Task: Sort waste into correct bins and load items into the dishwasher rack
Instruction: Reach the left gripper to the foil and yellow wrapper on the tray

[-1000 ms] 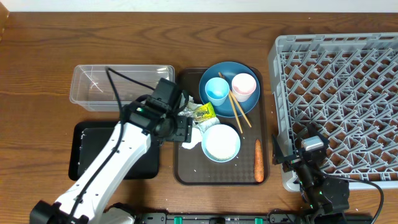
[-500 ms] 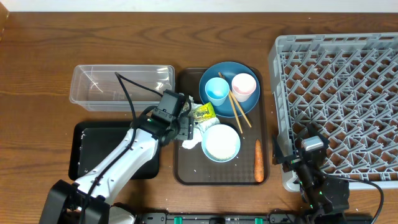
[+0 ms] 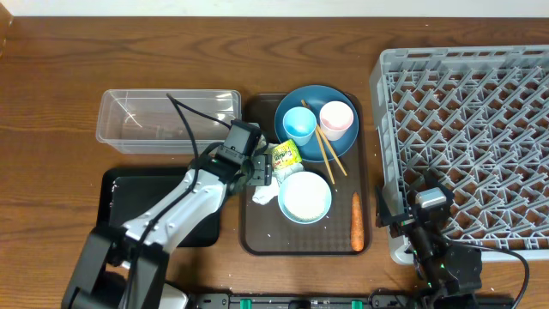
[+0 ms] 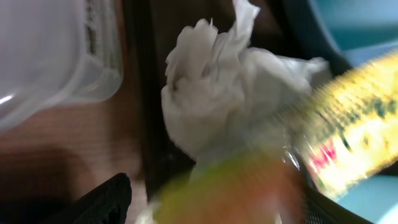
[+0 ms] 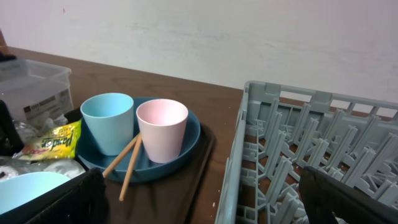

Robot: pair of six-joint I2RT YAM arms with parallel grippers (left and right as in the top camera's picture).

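My left gripper [image 3: 262, 172] is open at the left edge of the brown serving tray, right beside the foil wrapper [image 3: 285, 154] and the white tissue [image 3: 262, 192]. In the left wrist view the gripper [image 4: 217, 202] has its fingers wide apart around a blurred yellow-green shape, with the tissue [image 4: 217, 93] and wrapper [image 4: 354, 124] just ahead. The dark-blue dish [image 3: 316, 99] holds the light-blue cup [image 3: 299, 125], pink cup [image 3: 336, 120] and chopsticks [image 3: 324, 148]. The bowl [image 3: 305, 196] and carrot [image 3: 357, 221] lie on the serving tray. My right gripper [image 5: 199, 193] is open and empty by the rack [image 3: 467, 129].
The clear tub [image 3: 167, 120] and black tray [image 3: 120, 206] sit left of the brown serving tray [image 3: 257, 236]. My left arm lies across the black tray. The rack fills the right side, and my right arm sits at its front-left corner.
My left gripper has moved right and a little back, closer to the wrapper and tissue. The right arm has not moved.
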